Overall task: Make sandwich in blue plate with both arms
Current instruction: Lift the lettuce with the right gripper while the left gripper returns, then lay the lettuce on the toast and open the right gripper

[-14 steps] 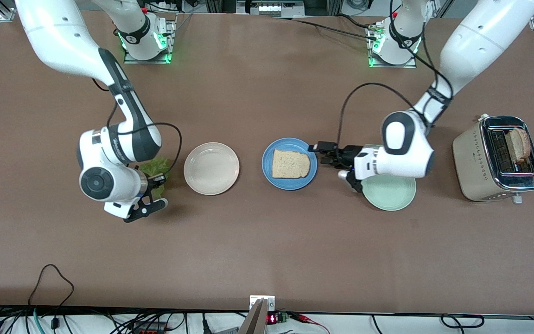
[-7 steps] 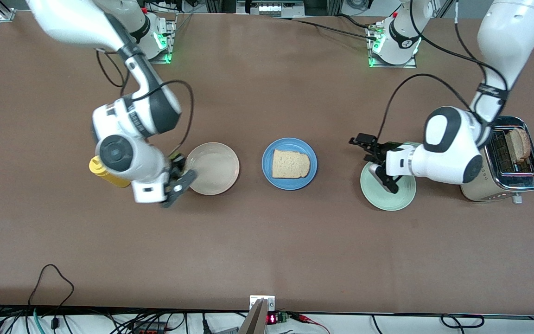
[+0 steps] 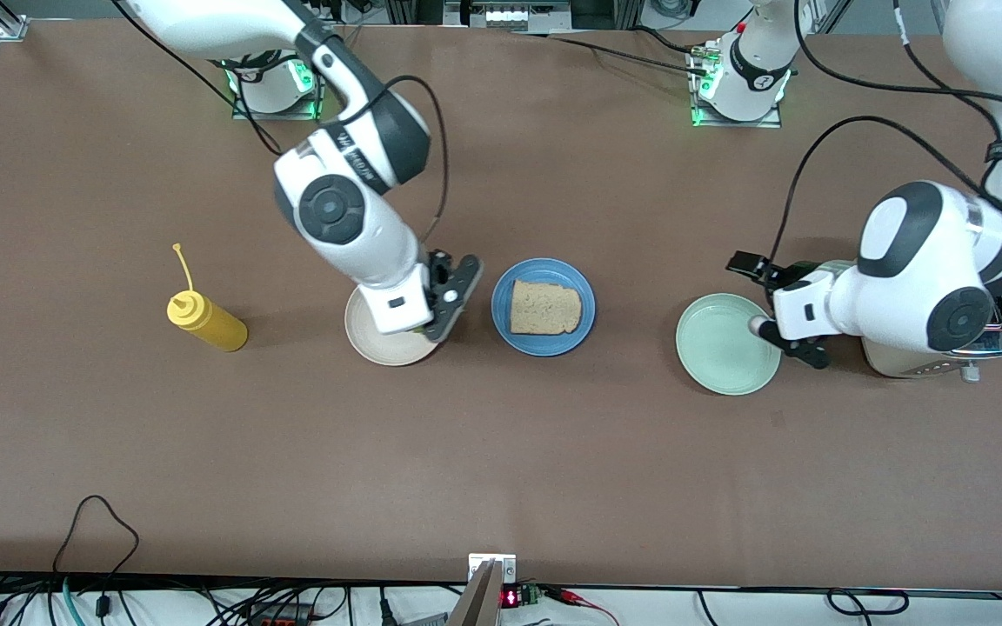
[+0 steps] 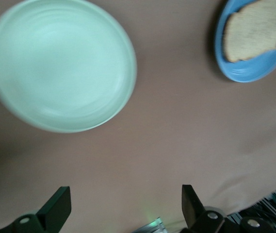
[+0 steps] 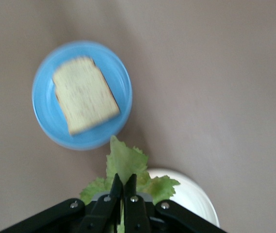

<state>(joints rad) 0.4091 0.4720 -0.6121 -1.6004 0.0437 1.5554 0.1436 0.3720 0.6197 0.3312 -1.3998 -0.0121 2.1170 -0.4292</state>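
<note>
Gripping status, right gripper (image 5: 123, 187): fingers pressed together on the lettuce leaf (image 5: 128, 172), pinching it at its lower edge; the ruffled tip sticks out past the fingertips.
Right gripper position: in the air over the edge of the beige-white plate (image 3: 384, 346) that faces the blue plate (image 3: 543, 306); the right arm reaches in from its base at the top of the front view.
Lettuce leaf, front view: mostly hidden under the gripper; only a small green bit shows beside it.
Left gripper (image 4: 123, 206): jaws spread wide, nothing between the 2 fingers (image 4: 55, 208).
Left gripper position: in the front view (image 3: 779, 335) it hangs at the rim of the mint-green plate (image 3: 725, 343), on the side toward the toaster (image 3: 936, 352); contact with the rim cannot be judged, probably clear of it.
Blue plate: near the middle of the table, between the beige-white plate and the mint-green plate, apart from both.
Bread slice (image 3: 545, 308): 1 slice lying flat in the blue plate, uncovered.
Mint-green plate contents: bare in the left wrist view (image 4: 60, 63).
Toaster: at the left arm's end of the table, mostly covered by the left arm's wrist body.
Yellow squeeze bottle (image 3: 205, 320): on the table toward the right arm's end, well apart from the beige-white plate, cap tether sticking up.
</note>
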